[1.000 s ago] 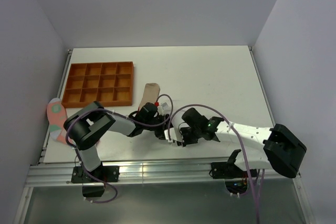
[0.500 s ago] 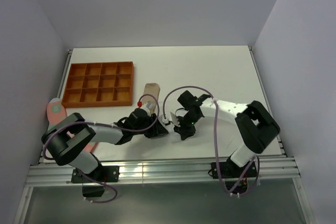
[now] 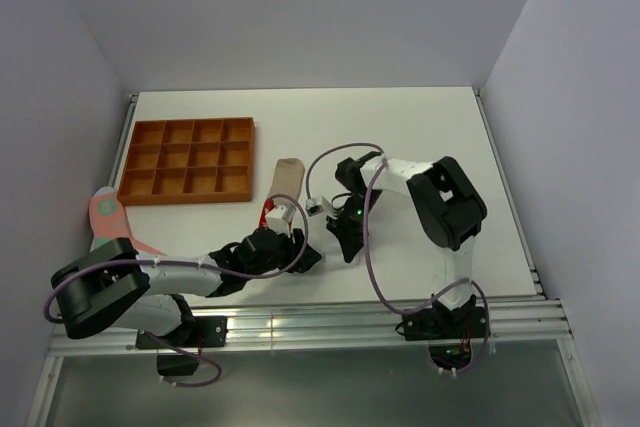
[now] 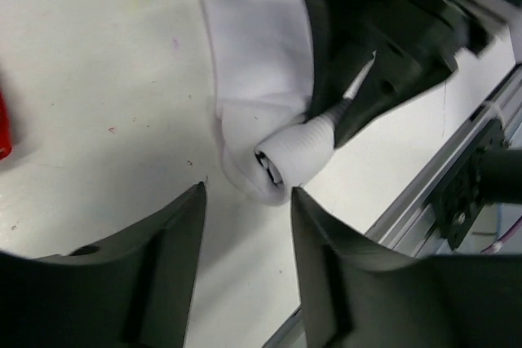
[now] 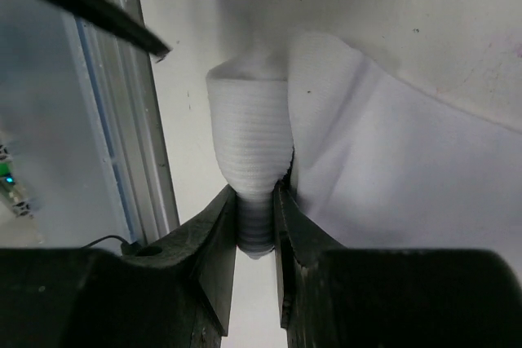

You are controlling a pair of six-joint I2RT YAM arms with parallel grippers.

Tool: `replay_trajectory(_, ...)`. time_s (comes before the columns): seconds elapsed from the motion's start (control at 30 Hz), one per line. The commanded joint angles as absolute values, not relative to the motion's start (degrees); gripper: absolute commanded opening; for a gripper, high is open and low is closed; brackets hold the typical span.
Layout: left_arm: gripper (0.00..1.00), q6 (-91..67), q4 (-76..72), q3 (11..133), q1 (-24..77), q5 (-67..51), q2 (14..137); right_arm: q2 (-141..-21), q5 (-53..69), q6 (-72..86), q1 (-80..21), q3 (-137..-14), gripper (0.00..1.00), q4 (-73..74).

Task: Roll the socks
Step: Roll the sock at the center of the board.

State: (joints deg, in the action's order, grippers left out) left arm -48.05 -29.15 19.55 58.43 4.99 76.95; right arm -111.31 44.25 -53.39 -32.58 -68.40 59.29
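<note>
**Right gripper (image 5: 255, 201) pinches the rolled end of the white sock (image 5: 391, 160); left gripper (image 4: 247, 193) stands open before it**

From above, both arms reach in to the middle of the table (image 3: 420, 137), and their grippers meet near its front edge. The white sock under them is hard to make out against the white top. Just behind the left gripper lies the red sock (image 3: 277, 210), with white on it. Beyond that, the beige sock (image 3: 288, 177) lies flat and lengthwise. To the left stands an orange tray (image 3: 186, 159) of twelve square compartments. These socks all lie outside it, on the table.

In the left wrist view, the two dark fingers (image 4: 159, 266) stand well apart with only table between them, gripping nothing. Just past their tips lies the white sock. Its near end is wound into a tight roll whose spiral faces the camera. The right gripper comes in from the upper right and has hold of that roll. The rest of the sock runs flat away toward the top of the frame. A sliver of red shows at the left edge.

In the right wrist view, the fingers (image 5: 216, 238) are drawn close together on the ribbed roll, which bulges out beyond them. The unrolled part of the sock spreads to the right on the table. A metal rail (image 5: 122, 95) at the table's front edge runs along the left.
</note>
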Motion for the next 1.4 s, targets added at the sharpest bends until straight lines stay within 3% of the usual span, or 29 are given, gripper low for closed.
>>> replay_trajectory(0.0, 0.54, -38.2, -37.6, 18.5, 60.0, 6.8, 75.1, -115.0, 41.7, -52.6, -32.1, -71.0, 0.2, 62.4)
replay_trajectory(0.17, 0.62, -31.0, -37.3, 23.7, 60.0, 0.8, 78.6, -119.5, 42.4, -53.8, -31.5, -74.1, 0.2, 67.4)
replay_trajectory(0.47, 0.61, -22.8, -32.2, 34.3, 59.9, -7.4, 89.9, -122.4, 42.5, -54.4, -30.2, -77.3, 0.21, 69.5)
replay_trajectory(1.0, 0.58, -24.9, -36.9, 31.4, 59.2, -11.4, 94.0, -124.3, 42.0, -53.6, -29.2, -78.6, 0.2, 69.5)
replay_trajectory(1.2, 0.53, -26.5, -38.8, 30.3, 59.1, -11.2, 95.4, -124.1, 41.7, -53.2, -29.1, -79.0, 0.2, 69.3)
replay_trajectory(1.37, 0.4, -29.3, -40.9, 30.0, 58.8, -11.7, 96.9, -123.4, 40.9, -51.4, -29.0, -78.1, 0.2, 67.2)
